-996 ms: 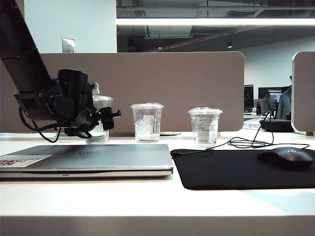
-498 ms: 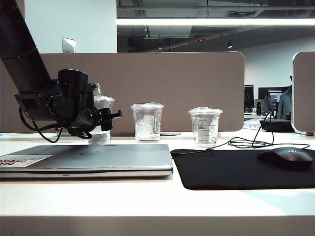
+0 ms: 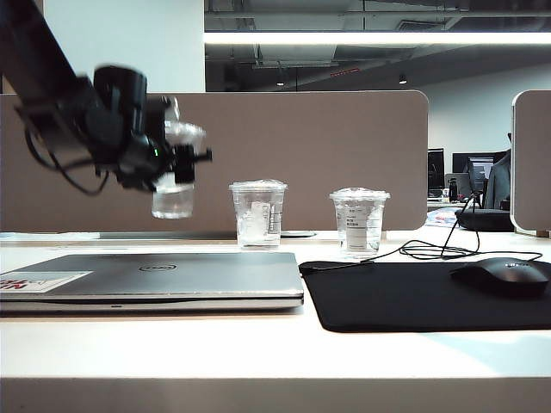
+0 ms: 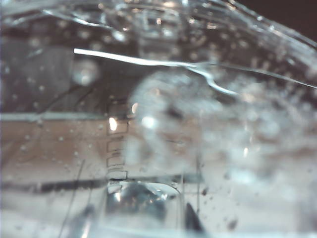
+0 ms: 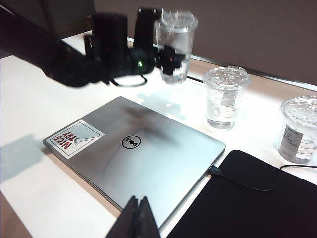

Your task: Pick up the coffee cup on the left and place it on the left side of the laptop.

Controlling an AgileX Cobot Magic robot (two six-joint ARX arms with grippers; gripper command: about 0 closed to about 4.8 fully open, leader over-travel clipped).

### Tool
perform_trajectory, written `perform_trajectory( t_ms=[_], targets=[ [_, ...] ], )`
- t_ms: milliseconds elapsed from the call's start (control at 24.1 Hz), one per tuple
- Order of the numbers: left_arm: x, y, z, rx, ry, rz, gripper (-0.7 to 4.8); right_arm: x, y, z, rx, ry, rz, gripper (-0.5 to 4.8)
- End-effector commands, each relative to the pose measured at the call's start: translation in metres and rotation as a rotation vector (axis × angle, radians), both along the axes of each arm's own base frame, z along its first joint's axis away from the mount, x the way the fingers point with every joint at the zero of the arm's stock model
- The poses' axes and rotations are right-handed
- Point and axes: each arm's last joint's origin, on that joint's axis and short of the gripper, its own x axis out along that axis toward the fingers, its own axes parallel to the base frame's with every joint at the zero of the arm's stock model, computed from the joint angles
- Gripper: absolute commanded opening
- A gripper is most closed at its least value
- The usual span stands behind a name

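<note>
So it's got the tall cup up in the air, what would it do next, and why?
Probably carry it sideways, past the laptop's left edge. The left hand holds the coffee cup clear of the desk, behind the laptop; the right hand hangs shut over its front edge.

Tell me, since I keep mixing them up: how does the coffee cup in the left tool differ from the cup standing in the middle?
The coffee cup hangs in the air, clamped by the left tool; the middle cup stands on the table. The coffee cup looks taller in the right wrist view. It is above the laptop's far edge; the middle cup is beside the laptop's far corner. Both are clear, lidded plastic.
</note>
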Motion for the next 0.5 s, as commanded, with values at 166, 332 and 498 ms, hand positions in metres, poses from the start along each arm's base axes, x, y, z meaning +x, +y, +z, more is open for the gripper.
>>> perform_trajectory(
  t_ms=[166,332,498],
  targets=[
    [-0.017,0.005,0.05,-0.005,-0.027,0.005,2.09,-0.001,0.0,0.002,0.01,-0.006,0.003,-0.02],
    [-0.028,0.01,0.059,-0.007,-0.032,0.014,2.09,-0.001,0.0,0.0,-0.003,0.009,0.003,-0.03],
    [-0.047,0.019,0.054,-0.006,-0.01,0.064,2.09,-0.001,0.0,0.0,-0.001,0.01,0.02,-0.03]
  ],
)
